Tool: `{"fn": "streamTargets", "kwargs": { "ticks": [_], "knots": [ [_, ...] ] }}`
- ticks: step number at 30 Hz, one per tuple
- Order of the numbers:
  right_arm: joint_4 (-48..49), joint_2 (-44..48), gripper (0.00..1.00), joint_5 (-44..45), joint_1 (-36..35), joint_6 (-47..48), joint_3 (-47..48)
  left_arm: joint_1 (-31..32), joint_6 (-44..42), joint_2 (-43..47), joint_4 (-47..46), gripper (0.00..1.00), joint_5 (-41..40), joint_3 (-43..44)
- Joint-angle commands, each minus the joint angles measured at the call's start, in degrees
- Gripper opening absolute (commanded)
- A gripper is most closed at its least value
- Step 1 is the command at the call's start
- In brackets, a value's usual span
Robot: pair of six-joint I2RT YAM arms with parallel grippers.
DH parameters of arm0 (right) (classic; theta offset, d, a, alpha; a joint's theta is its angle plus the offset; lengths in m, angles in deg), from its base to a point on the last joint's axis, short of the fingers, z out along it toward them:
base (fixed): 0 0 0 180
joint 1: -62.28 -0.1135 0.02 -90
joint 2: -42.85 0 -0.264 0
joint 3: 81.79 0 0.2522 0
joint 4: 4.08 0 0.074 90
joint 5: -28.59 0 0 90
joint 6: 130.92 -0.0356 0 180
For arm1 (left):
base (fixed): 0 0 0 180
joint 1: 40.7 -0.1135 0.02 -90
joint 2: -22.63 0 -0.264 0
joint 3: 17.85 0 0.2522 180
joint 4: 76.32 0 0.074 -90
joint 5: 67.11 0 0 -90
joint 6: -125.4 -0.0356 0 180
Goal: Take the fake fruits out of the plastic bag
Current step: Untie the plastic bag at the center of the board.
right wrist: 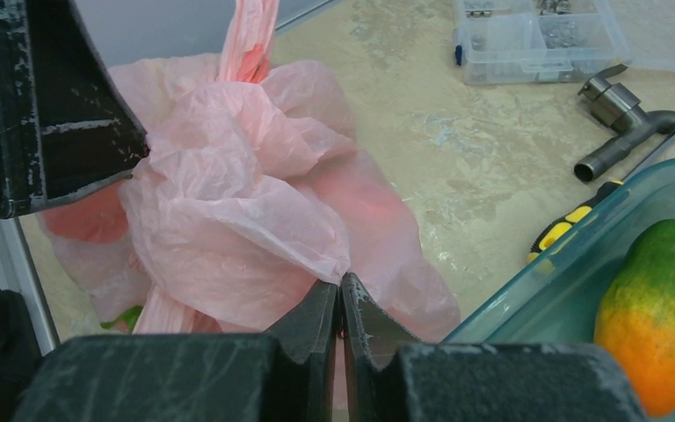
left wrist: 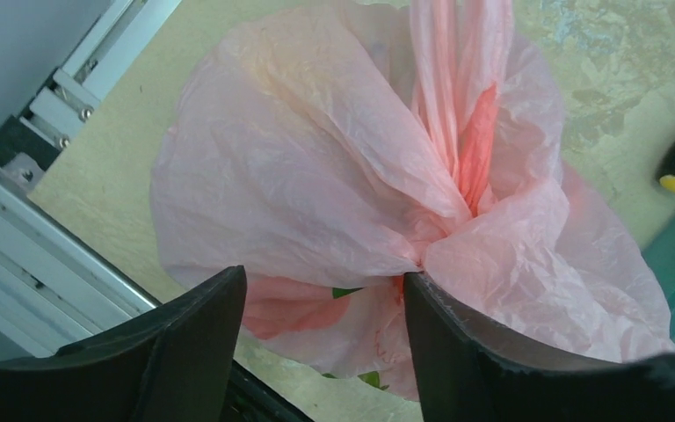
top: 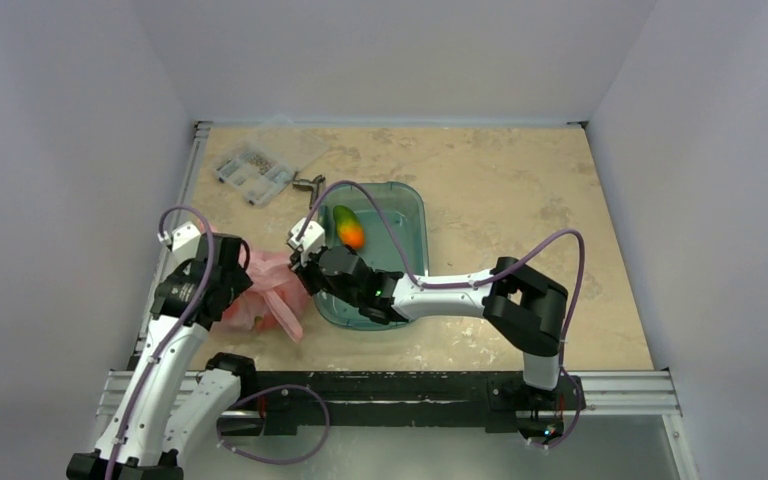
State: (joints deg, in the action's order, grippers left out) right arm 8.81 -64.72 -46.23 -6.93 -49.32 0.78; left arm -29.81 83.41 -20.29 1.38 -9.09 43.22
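Observation:
The pink plastic bag [top: 268, 290] lies crumpled on the table left of the teal tub. It fills the left wrist view [left wrist: 316, 176] and the right wrist view [right wrist: 246, 202]. The fake fruits are inside it: a red shape [left wrist: 286, 309] and a bit of green [right wrist: 127, 315] show through the film. My left gripper [top: 228, 272] is open, its jaws [left wrist: 323, 281] set round the bag's lower part, the right finger [left wrist: 457, 352] touching the film. My right gripper [top: 305, 262] is shut on a fold of the bag [right wrist: 341, 281].
The teal tub [top: 423, 240] holds a green-to-orange mango [top: 348, 228], also in the right wrist view [right wrist: 659, 316]. A clear parts box [top: 260, 165], a metal fitting [right wrist: 620, 123] and a yellow-black screwdriver handle [right wrist: 571, 224] lie behind. An aluminium rail [top: 390, 385] runs along the near edge.

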Motion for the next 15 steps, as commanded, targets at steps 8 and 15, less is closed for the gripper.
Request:
{"fn": "streamTargets", "kwargs": {
  "ticks": [8, 15],
  "knots": [
    [-4.8, 2.4, 0.43, -10.2, 0.0, 2.4, 6.0, -0.4, -13.2, -2.1, -11.3, 0.05, 6.5, -1.3],
    [-4.9, -0.2, 0.64, -16.7, -0.1, 4.0, 10.3, -0.3, -14.1, 1.3, -13.0, 0.0, 9.5, -2.4]
  ]
}}
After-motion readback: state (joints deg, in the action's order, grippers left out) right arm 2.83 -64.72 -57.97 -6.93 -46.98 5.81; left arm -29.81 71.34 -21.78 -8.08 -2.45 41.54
